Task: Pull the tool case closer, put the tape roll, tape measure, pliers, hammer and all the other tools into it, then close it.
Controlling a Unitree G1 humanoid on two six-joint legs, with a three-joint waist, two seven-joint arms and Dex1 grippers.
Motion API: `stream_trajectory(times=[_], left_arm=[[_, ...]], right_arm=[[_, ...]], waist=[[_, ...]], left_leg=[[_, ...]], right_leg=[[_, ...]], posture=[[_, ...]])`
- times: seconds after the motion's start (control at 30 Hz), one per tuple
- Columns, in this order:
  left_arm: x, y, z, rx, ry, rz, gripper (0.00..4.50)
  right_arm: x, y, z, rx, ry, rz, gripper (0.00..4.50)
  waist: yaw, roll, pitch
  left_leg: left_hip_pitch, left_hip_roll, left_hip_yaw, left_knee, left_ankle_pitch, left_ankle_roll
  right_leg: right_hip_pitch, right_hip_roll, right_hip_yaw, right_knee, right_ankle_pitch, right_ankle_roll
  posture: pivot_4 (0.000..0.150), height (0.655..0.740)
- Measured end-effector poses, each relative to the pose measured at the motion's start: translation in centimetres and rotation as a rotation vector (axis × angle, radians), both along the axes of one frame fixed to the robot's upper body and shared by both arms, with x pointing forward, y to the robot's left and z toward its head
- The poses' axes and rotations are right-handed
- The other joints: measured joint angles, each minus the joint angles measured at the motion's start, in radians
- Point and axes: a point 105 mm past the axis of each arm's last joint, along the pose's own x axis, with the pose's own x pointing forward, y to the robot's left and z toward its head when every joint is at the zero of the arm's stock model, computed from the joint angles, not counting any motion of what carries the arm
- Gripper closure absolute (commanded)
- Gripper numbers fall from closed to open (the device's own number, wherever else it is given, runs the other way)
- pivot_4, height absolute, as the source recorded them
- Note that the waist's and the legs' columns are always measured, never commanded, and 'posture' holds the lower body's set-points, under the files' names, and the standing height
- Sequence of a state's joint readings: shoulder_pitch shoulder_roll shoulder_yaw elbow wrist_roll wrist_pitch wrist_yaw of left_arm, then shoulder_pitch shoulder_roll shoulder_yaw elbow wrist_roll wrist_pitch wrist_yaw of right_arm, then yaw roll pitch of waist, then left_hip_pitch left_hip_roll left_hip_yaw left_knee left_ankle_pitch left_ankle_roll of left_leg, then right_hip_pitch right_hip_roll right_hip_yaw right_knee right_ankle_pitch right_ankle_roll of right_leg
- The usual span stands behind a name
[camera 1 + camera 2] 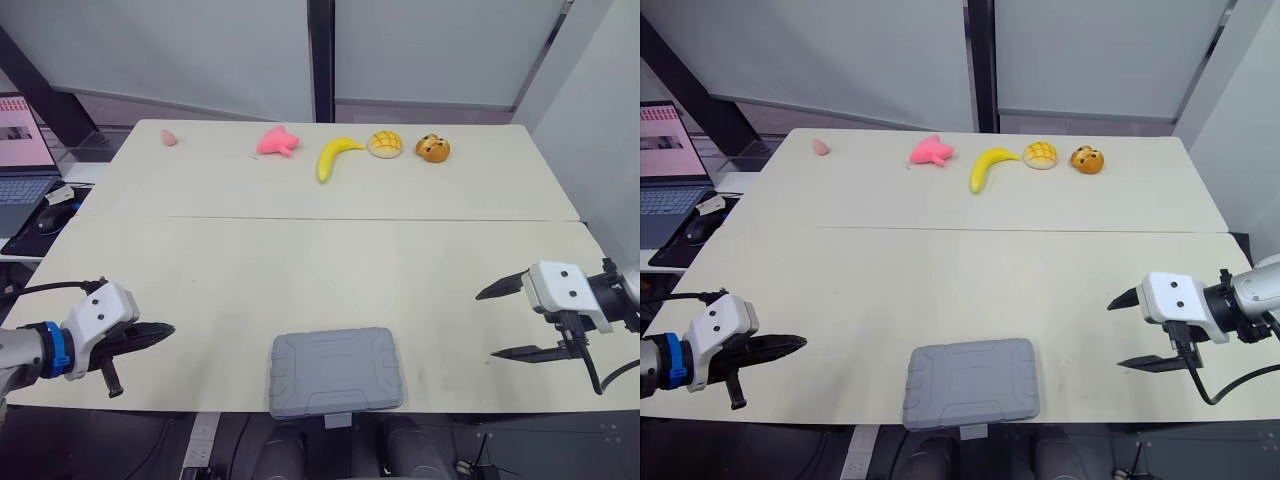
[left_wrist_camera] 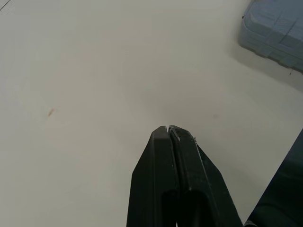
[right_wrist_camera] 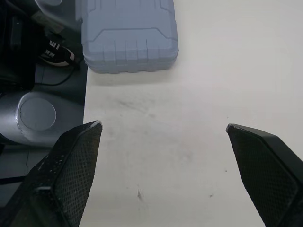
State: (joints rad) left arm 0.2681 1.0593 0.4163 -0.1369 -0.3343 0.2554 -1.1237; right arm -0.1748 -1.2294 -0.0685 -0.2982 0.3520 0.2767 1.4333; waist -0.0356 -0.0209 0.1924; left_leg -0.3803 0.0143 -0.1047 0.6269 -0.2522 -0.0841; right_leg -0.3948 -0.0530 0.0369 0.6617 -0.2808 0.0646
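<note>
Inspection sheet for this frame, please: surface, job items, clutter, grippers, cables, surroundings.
Surface: pale table, a seam running across its middle.
Job's things: grey tool case, lid closed, at the near edge between the grippers.
Clutter: along the far side, small pink piece, pink toy, banana, two buns.
Grippers: left gripper shut and empty; right gripper open and empty; both over the table, apart from the case.
Cables: black cable looping under the right gripper.
Surroundings: laptop on a side desk to the left; grey panels behind.
</note>
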Motion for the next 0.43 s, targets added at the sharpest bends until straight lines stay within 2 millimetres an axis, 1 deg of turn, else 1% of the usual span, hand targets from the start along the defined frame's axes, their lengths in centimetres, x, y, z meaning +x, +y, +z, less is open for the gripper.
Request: stream_trajectory(times=[0.13,0.43], left_arm=[[-0.07,-0.35,0.32,0.003,0.003,0.015,4.5],[-0.06,-0.58,0.21,-0.008,0.014,0.053,4.5]], right_arm=[[0.36,-0.75,-0.42,-0.03,-0.016,-0.003,0.03],[0.65,-0.76,-0.81,-0.038,-0.02,0.006,0.03]], waist=[[0.001,0.0,0.0],[0.0,0.0,0.0]], left_leg=[[0.0,0.0,0.0,0.0,0.0,0.0],[0.0,0.0,0.0,0.001,0.0,0.0]], right_leg=[[0.0,0.0,0.0,0.0,0.0,0.0],[0.0,0.0,0.0,0.001,0.0,0.0]], posture=[[0.15,0.7369],[0.15,0.7369]])
